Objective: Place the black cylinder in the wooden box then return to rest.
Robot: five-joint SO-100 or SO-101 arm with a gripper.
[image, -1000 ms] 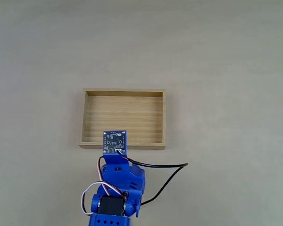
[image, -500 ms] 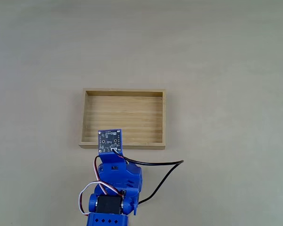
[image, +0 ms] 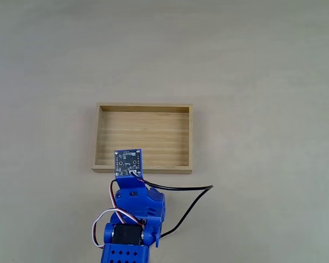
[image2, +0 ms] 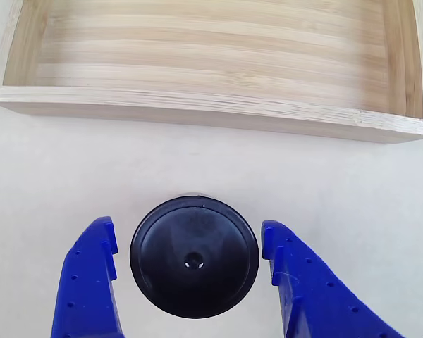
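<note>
In the other view the black cylinder (image2: pixel 194 264) stands upright on the table, its round glossy top facing the camera. My gripper (image2: pixel 188 227) is open, with one blue finger (image2: pixel 92 282) to its left and the other to its right. A small gap shows on each side. The wooden box (image2: pixel 197 113) lies just beyond the cylinder, and its near wall runs across the view. In the fixed view the blue arm (image: pixel 132 213) reaches up from the bottom edge to the near wall of the wooden box (image: pixel 191 139). The arm hides the cylinder there.
A square circuit board (image: pixel 128 163) rides on top of the arm, over the box's near wall. A black cable (image: pixel 192 200) loops out to the right of the arm on the table. Nothing lies on the box floor. Bare beige table surrounds the box.
The arm has shifted a little to the left in the fixed view. Over the last half second it has hardly moved.
</note>
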